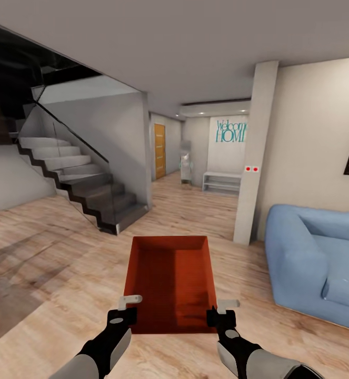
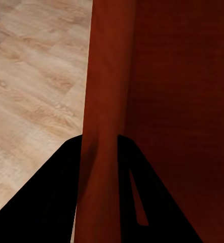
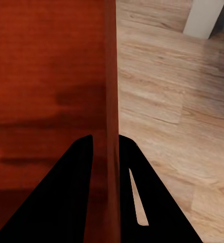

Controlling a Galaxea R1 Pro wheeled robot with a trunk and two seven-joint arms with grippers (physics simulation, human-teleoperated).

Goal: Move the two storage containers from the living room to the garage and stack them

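Head view, carried load: we saw one storage container [image 1: 170, 279], orange-red and lidless, held out in front of us above the wood-plank floor [image 1: 53, 295], its open side up and nothing inside.
Head view, left gripper [image 1: 126, 309]: it sat at the container's near left corner, fingers closed on the left wall.
Head view, right gripper [image 1: 220, 311]: it sat at the near right corner, clamped on the right wall in the same way.
Head view, surroundings: the staircase [image 1: 79, 179] stood ahead to the left, a white pillar [image 1: 254, 152] ahead to the right, the blue sofa [image 1: 313, 263] just to the right of it, and a hallway with an orange door [image 1: 159, 151] ran on between them. We judged we were in the living room; no garage was in sight.
Left wrist view: the thin left wall [image 2: 99, 126] passed between the two dark fingers [image 2: 46, 202], which pressed it from both sides, with plank floor on the outer side.
Right wrist view: the right wall [image 3: 111, 101] ran between the fingers [image 3: 66, 197], pinched tight, container bottom on one side and floor on the other.
Risk, grip: we judged both holds were on thin walls near one end, so the far end could sag or slip if the arms drifted apart.
Risk, route: a turn taken too close could knock the container against the pillar or the stair edge.
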